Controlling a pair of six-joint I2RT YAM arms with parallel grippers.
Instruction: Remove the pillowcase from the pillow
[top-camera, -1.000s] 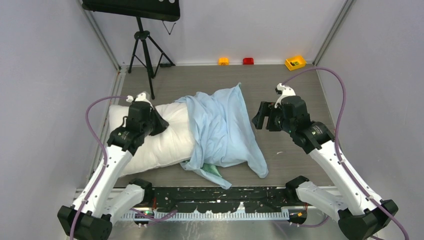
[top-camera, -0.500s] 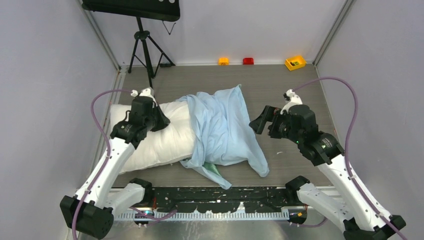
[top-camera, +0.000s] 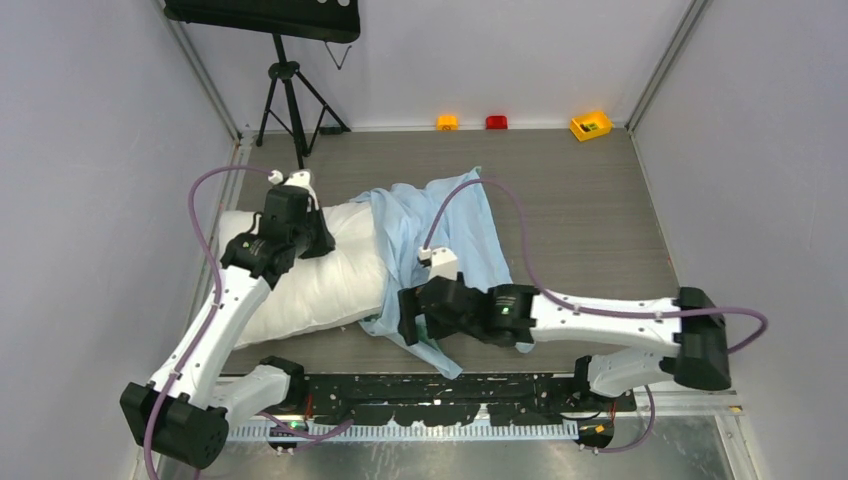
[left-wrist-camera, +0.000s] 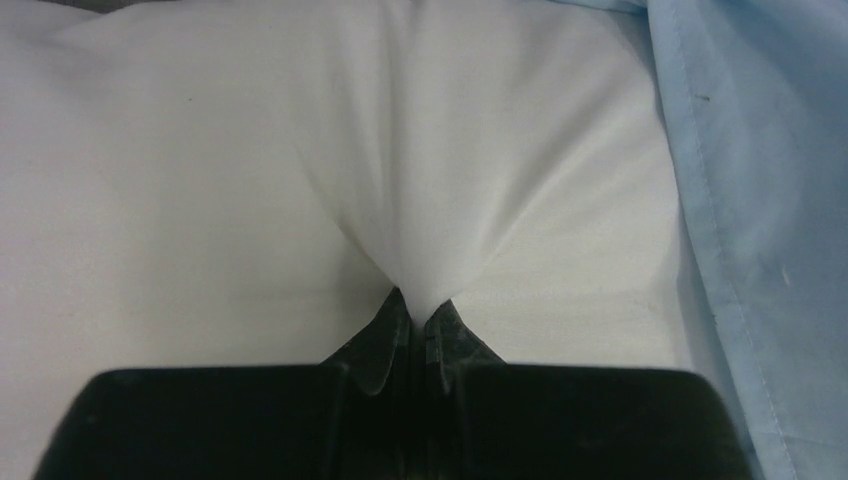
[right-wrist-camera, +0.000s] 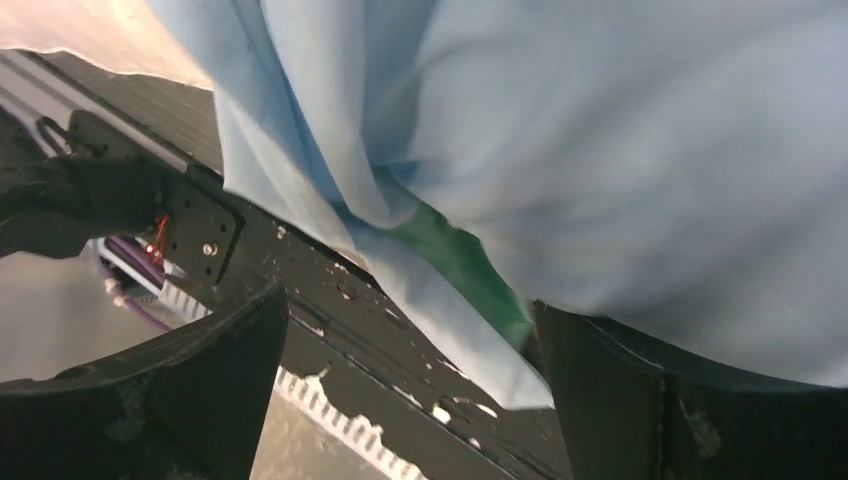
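Note:
The white pillow (top-camera: 310, 280) lies on the left half of the table, its right end under the light-blue pillowcase (top-camera: 450, 235). My left gripper (top-camera: 318, 243) is shut on a pinch of the pillow's white fabric (left-wrist-camera: 420, 270), with the pillowcase's hem (left-wrist-camera: 760, 200) to its right. My right gripper (top-camera: 412, 322) is open, low over the near edge of the pillowcase, where a green inner fold (top-camera: 424, 340) shows. In the right wrist view the blue cloth (right-wrist-camera: 600, 150) and green fold (right-wrist-camera: 470, 265) hang between the wide-apart fingers (right-wrist-camera: 640, 400).
A black tripod (top-camera: 290, 100) stands at the back left. Small orange (top-camera: 447, 122), red (top-camera: 496, 122) and yellow (top-camera: 590, 125) items lie along the back wall. The black frame rail (top-camera: 450, 385) runs along the near table edge, just under my right gripper.
My right arm has swung from the right side of the table down and left across the pillowcase to its near edge. My left gripper has stayed shut on the pillow, shifting slightly.

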